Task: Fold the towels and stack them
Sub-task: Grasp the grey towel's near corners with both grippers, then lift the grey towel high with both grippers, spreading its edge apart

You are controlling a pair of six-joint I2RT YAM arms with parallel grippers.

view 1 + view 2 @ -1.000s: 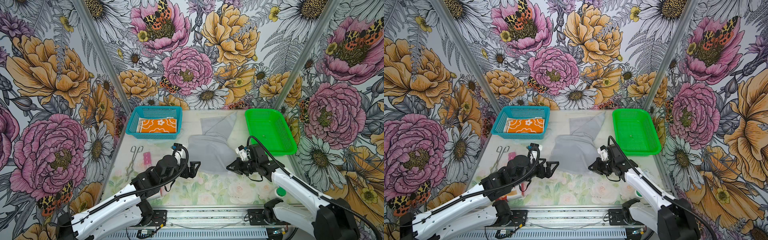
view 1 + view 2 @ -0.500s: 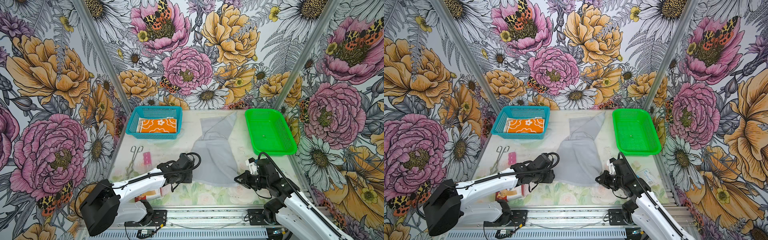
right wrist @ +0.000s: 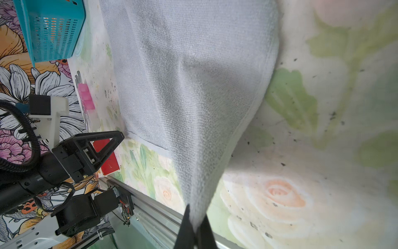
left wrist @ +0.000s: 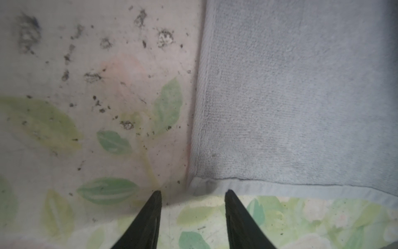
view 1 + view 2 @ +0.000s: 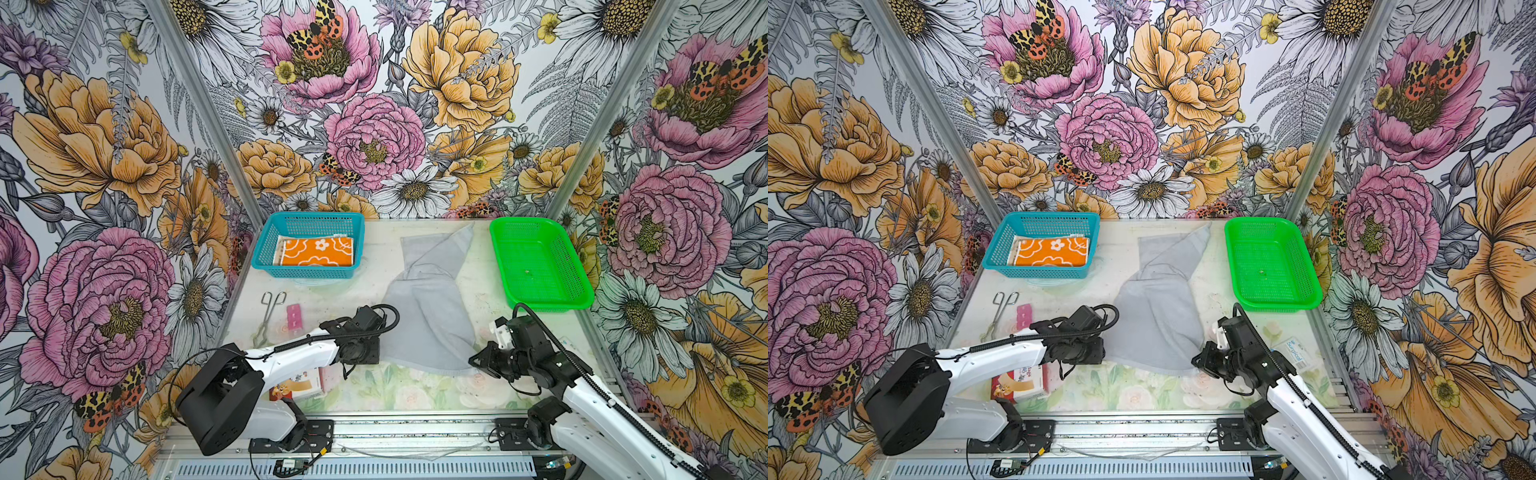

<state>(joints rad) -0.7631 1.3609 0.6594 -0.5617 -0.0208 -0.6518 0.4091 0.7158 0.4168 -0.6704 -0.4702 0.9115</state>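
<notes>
Left of the grey towel, bare table runs back to the blue basket, narrowed by tongs and a pink strip. The left arm crosses to the towel's near-left corner, over a bandage box. To the towel's right, a bare lane separates it from the green basket. The right gripper blocks the near-right corner.

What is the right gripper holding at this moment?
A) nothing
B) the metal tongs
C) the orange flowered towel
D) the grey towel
D: the right gripper is shut on a corner of the grey towel; the orange towel lies in the blue basket.
</notes>
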